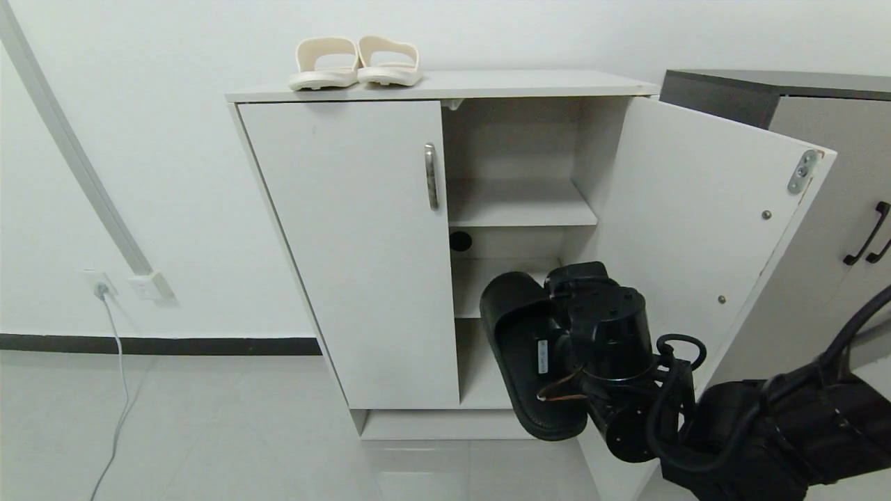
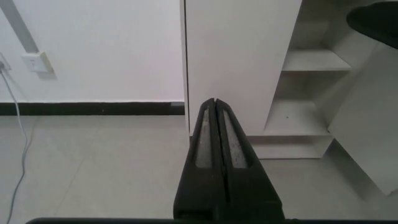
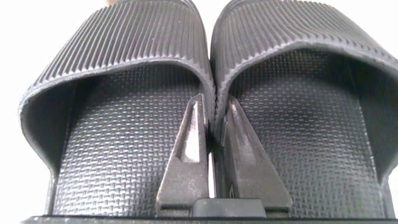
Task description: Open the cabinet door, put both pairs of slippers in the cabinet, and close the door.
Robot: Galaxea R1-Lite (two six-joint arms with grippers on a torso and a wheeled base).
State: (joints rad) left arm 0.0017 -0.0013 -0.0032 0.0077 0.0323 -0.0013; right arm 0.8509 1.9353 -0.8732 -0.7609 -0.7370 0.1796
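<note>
A white cabinet [image 1: 348,243] stands against the wall, its right door [image 1: 696,229] swung open and its left door shut. A cream pair of slippers [image 1: 356,62] rests on its top. My right gripper [image 3: 212,134] is shut on the black pair of slippers [image 3: 211,68], pinching the two inner side walls together. In the head view the black slippers [image 1: 522,348] hang in front of the lower open compartment, toes toward the shelves. My left gripper [image 2: 214,124] is shut on nothing, low above the floor, facing the cabinet's [image 2: 242,62] left door.
Two inner shelves [image 1: 518,209] show in the open half. A grey cabinet [image 1: 800,139] stands right behind the open door. A wall socket with a cable [image 1: 104,289] is at the left. Tiled floor [image 1: 209,431] lies open in front.
</note>
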